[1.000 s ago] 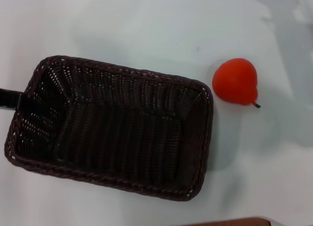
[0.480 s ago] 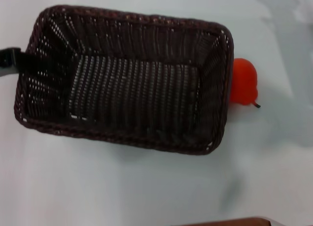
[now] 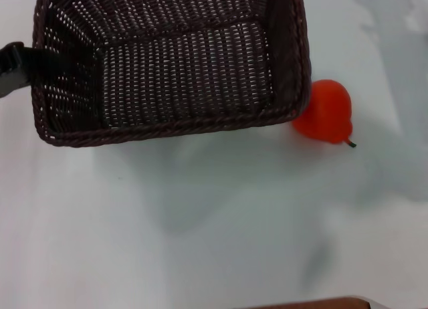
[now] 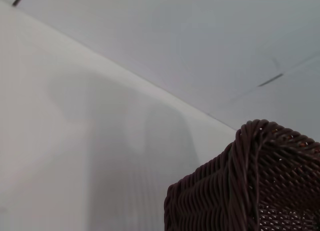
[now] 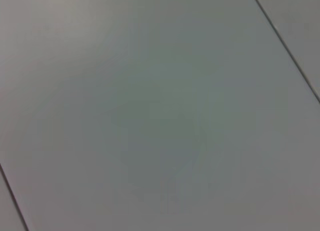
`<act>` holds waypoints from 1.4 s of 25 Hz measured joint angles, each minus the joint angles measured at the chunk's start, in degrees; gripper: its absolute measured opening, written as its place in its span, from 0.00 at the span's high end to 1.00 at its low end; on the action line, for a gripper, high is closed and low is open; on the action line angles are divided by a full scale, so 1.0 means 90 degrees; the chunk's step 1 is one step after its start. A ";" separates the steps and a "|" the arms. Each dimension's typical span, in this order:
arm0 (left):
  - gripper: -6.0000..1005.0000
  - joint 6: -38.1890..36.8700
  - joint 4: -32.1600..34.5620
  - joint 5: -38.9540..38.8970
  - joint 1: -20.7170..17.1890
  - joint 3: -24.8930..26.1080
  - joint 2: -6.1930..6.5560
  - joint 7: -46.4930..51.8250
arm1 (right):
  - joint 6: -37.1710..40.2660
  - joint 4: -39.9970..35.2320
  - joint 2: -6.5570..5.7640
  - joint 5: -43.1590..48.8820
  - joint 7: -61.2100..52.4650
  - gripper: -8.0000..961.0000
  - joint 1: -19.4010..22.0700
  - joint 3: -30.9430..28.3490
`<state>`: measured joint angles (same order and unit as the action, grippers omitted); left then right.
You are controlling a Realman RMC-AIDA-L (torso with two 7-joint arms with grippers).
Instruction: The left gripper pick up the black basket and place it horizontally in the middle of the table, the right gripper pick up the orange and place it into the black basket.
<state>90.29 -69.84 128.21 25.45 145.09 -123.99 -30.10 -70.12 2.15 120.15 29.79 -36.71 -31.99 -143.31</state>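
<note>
Large dark brown-black woven wicker basket [image 3: 170, 61], rectangular w/ braided rim: raised off the plain white table [image 3: 200, 229], tilted, interior bare, nothing inside. Black bar-like left gripper [image 3: 13, 65] meets its left short wall at the rim; fingers nearly closed on it. Small orange-red smooth fruit [image 3: 328, 114] w/ dark stem lies on the table just beside basket's right corner, partly overlapped. Right gripper out of sight.

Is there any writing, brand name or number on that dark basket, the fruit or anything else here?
None: no text shows on the dark woven wicker basket, the small orange-red fruit, the plain white table or the black left gripper.
</note>
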 joint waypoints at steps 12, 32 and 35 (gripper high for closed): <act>0.83 -0.0658 0.0350 -0.0064 -0.0431 -0.0347 -0.0018 -0.0048 | 0.0017 -0.0024 0.0000 0.0001 -0.0019 0.04 0.0009 -0.0025; 0.47 -0.0547 0.0220 -0.0507 -0.0554 -0.0101 0.0055 -0.1168 | -0.0140 -0.0034 -0.0014 0.0058 -0.0025 0.04 0.0056 0.0100; 0.47 -0.0575 0.0153 -0.0795 -0.0556 0.0389 0.0062 -0.1739 | -0.0323 0.0036 -0.0038 0.0064 -0.0126 0.04 0.0083 0.0233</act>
<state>85.11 -68.46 121.06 20.45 148.59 -123.43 -45.75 -73.03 2.47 119.81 30.37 -37.85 -31.24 -141.22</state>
